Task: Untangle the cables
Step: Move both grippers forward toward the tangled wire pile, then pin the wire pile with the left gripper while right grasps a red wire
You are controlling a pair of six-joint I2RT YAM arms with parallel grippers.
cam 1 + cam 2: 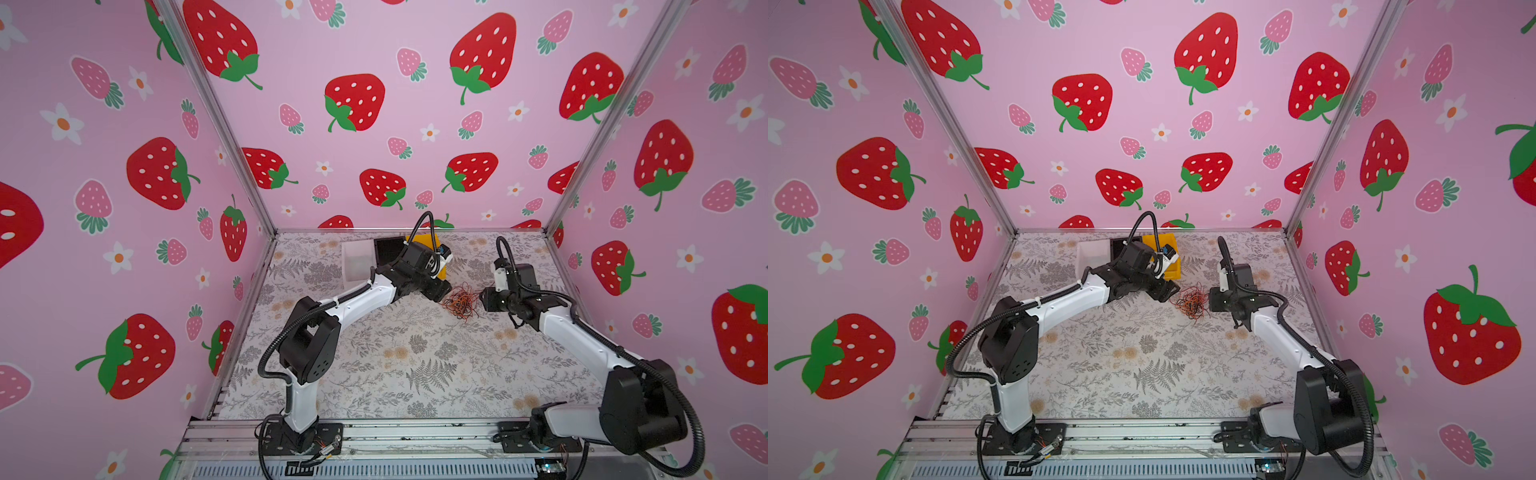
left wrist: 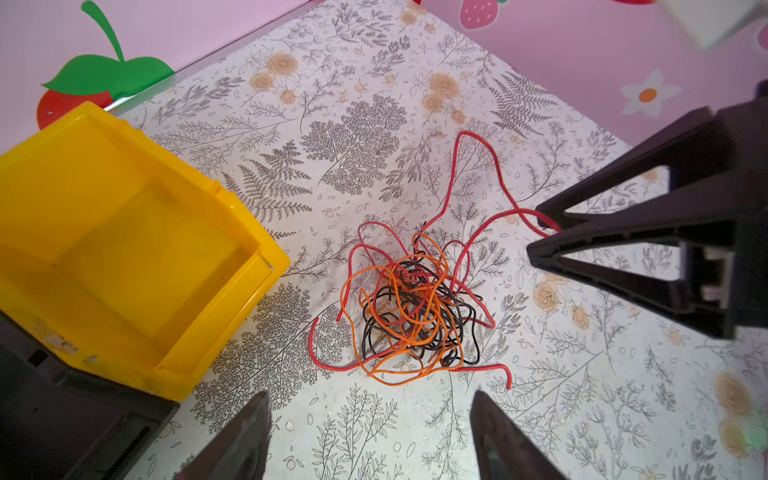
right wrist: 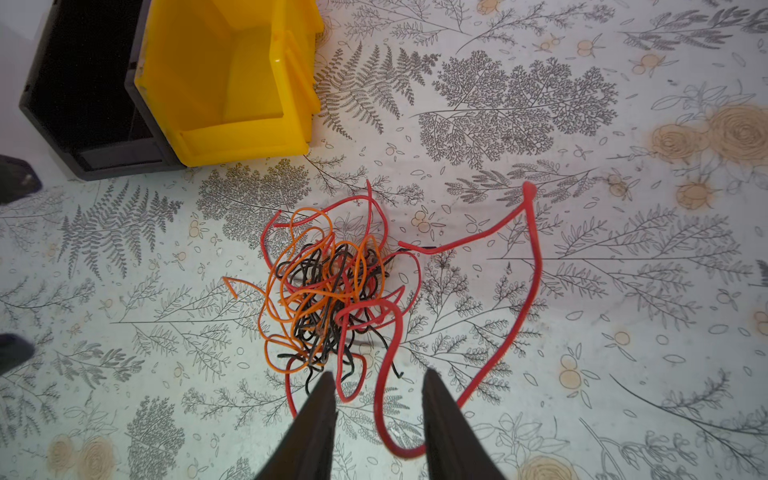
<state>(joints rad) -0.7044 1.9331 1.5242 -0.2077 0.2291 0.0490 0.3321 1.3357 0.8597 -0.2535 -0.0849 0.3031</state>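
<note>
Barely begun: the thin red, orange and black cables (image 2: 409,307) lie in 1 knot on the floral tablecloth (image 1: 374,374) beside the yellow plastic bin (image 2: 216,316), left gripper (image 2: 370,399) wide open and empty, right gripper (image 3: 379,374) unclamped astride 1 red loop (image 3: 399,451)

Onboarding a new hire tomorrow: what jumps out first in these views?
The pink strawberry walls around the whole cell hit first. Then the small knot of red, orange and black cables on the flowered table, with the left gripper and right gripper facing it from either side. A yellow bin stands just beyond the knot.
</note>
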